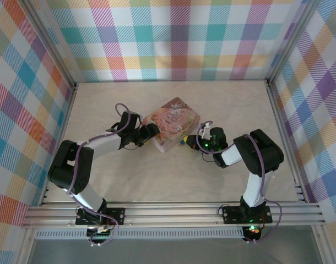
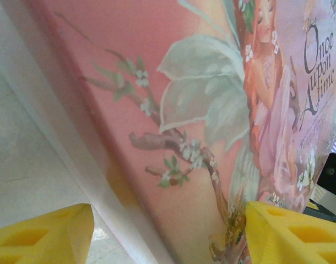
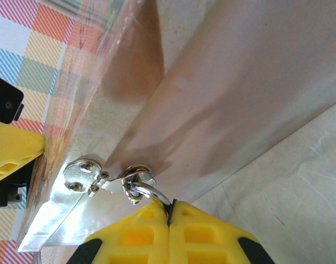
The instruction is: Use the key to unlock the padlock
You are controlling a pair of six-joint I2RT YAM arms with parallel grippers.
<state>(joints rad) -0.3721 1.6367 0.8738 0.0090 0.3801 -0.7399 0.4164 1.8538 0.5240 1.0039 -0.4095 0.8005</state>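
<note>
Yellow fingers (image 3: 129,242) shut tight by a tiny lock

Biggest is the pale stone-look counter (image 1: 157,181). In the middle of it sits the pink tin box with a fairy picture (image 1: 171,127). The left gripper (image 1: 152,132) is at the box's left side. Its fingers are spread wide, with the box's corner between them. The right gripper (image 3: 169,209) is at the box's right side, fingers pressed together. The tiny blue padlock with a thin silvery shackle (image 3: 151,191) hangs from the shiny clasp (image 3: 102,176) on the box. Its loop runs right into the crack between those fingers. A thin dark line sits there too. It may be the small dark metal key, but I cannot tell. I think the lock is light, hard and slippery, and it will swing. Best to hold its blue body steady, not the thin loop.
</note>
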